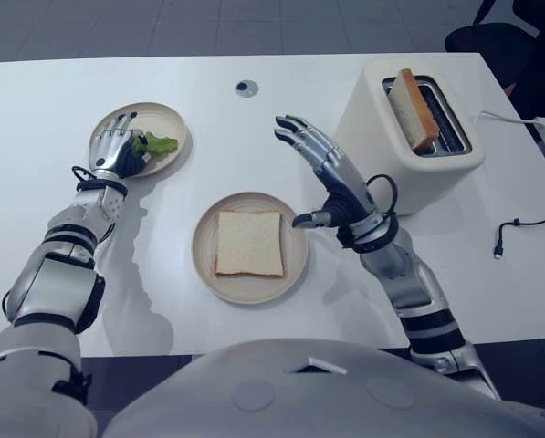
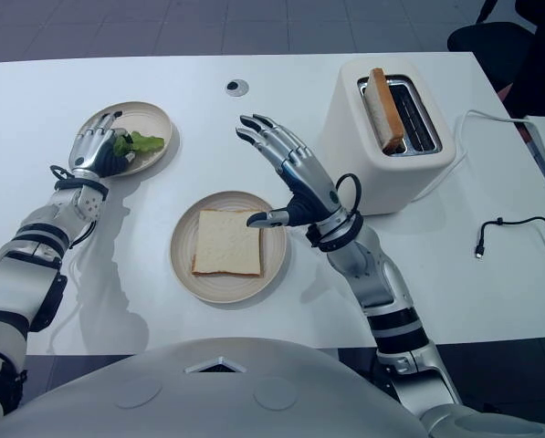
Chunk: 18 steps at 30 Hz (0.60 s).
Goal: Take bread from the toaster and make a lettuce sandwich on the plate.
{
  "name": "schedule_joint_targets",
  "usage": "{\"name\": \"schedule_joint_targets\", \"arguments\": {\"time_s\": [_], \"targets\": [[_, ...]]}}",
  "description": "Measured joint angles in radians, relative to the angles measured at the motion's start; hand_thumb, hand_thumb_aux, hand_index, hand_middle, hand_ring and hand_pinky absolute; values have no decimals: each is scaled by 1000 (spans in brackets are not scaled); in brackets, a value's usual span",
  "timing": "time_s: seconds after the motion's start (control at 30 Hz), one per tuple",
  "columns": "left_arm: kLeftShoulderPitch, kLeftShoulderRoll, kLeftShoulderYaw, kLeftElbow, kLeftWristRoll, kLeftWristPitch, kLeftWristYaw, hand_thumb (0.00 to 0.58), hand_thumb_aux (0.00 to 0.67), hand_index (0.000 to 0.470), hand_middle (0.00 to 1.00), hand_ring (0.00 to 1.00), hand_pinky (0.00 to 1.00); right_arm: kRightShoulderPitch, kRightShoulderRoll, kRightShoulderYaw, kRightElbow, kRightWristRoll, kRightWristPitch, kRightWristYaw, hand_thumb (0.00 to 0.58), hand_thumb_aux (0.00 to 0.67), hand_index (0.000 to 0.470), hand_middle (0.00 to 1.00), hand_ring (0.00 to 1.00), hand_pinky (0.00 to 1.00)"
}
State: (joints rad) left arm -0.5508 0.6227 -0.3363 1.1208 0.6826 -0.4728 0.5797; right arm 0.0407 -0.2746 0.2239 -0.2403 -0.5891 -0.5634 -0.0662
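Green ruffled lettuce leaf [image 1: 159, 144] lies just right of my left hand [image 1: 115, 148], near the white table [image 1: 35, 109] far-left corner. I can't tell its grasp. My right hand [image 1: 325, 173] is open and farther off.

Silver left hand [image 1: 115, 151], right hand [image 1: 331, 178], black-banded arms [image 1: 57, 274] (looped wrist cables [image 1: 387, 188])

left hand [image 1: 115, 148] by lettuce [image 1: 160, 144]; bread [image 1: 249, 242] on near plate [image 1: 205, 266]

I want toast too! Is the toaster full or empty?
Neither: one bread slice stands up out of one slot of the toaster; the slot beside it looks empty.
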Motion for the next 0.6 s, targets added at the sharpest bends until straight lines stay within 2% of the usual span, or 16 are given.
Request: {"name": "schedule_joint_targets", "arguments": {"time_s": [0.07,0.17,0.3,0.47,0.6], "targets": [[45,-5,33,-86,-64,-78,-16,578,631,442,0,0,0,8,12,0,-16,17,3,0,0,0,0,0,0,0],[158,-54,60,-282,-214,-218,-134,578,631,442,0,0,0,18,27,-10,-31,75,11,1,0,0,0,0,0,0],[361,-163,-6,-576,-351,-332,-340,579,646,453,0,0,0,17,29,-44,-42,123,16,4,0,0,0,0,0,0],[527,-128,-19,-761,-355,-381,-485,580,670,470,0,0,0,31,11,-113,-69,196,28,24,0,0,0,0,0,0],[557,-122,25,-819,-364,-388,-523,580,670,470,0,0,0,51,7,-138,-65,197,28,29,0,0,0,0,0,0]]}}
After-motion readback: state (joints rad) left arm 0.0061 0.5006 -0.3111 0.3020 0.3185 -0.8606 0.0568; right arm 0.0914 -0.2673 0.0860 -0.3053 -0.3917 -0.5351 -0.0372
